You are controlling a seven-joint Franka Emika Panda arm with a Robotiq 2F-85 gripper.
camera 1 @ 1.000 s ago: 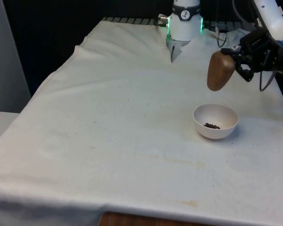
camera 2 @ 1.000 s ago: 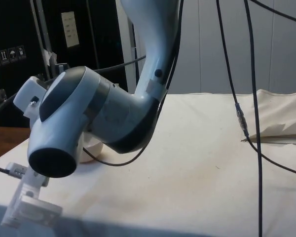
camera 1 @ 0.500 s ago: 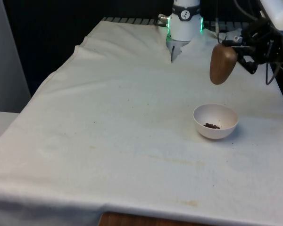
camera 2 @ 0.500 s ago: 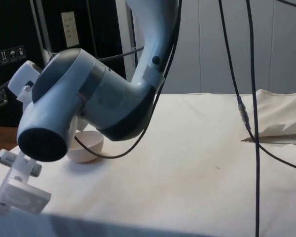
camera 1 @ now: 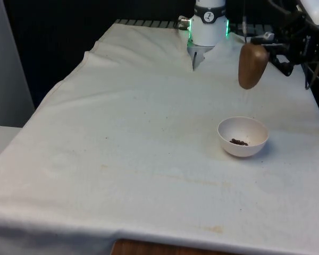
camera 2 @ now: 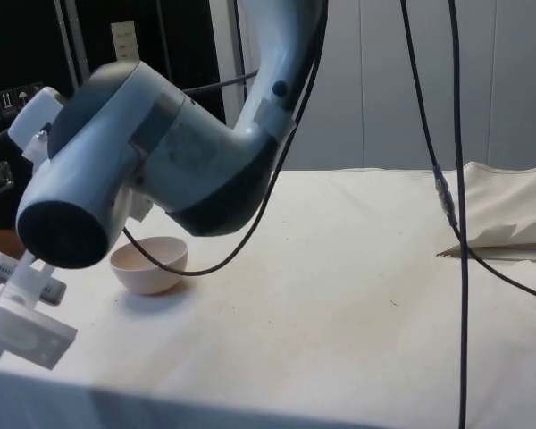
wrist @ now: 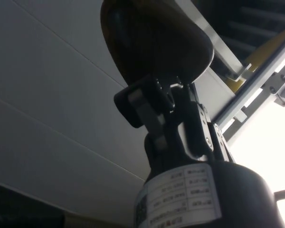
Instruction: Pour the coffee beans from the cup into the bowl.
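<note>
A white cloth [camera 1: 127, 138] with faint stains covers the counter; black curtains hang behind. The tool [camera 1: 274, 50] pinches the brown wooden cup [camera 1: 252, 65] in the air near the counter's far right corner, long axis almost vertical, above the white bowl [camera 1: 243, 136] holding coffee beans [camera 1: 238, 142].

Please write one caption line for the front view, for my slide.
The tool holds the brown cup upside down above the white bowl, coffee beans inside.
</note>
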